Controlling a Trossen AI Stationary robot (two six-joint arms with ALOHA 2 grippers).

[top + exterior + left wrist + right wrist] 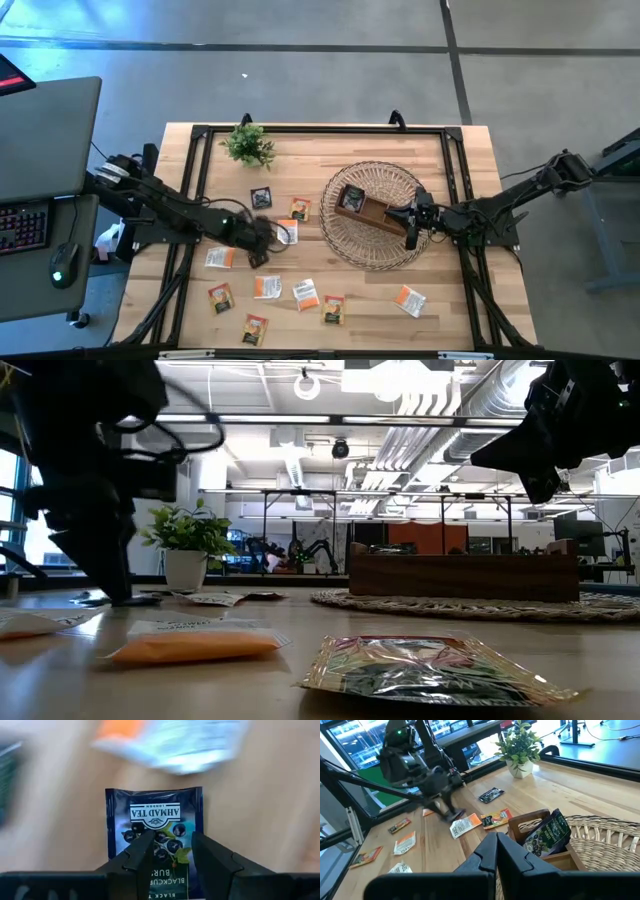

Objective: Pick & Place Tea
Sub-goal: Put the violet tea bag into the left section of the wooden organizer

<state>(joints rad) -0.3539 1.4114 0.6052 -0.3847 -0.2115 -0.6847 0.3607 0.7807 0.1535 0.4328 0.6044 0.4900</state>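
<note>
Fingers part open, the left gripper [172, 852] carries a dark tea packet [155, 822] just above the table [440, 310].
Loose packets [300, 292] crowd nearby; the right gripper [410, 238], closed and empty, hangs over the wicker basket [375, 250] beside its wooden tray [362, 208].

The high view looks straight down from above, taking in the whole worktop [440, 300], both arms and some floor around. The low view sits at worktop level, close behind a foil packet [430, 668], and faces level across to the room beyond; it shares the plant [187, 550] and the wooden tray [465, 575] with the high view. The left wrist view looks from very near down past its own tool [172, 852] at a dark tea packet [155, 820]. The right wrist view looks past its tool [496, 855] across the worktop, sharing the plant, tray and scattered packets with the high view, plus the left arm [420, 770] farther off.
</note>
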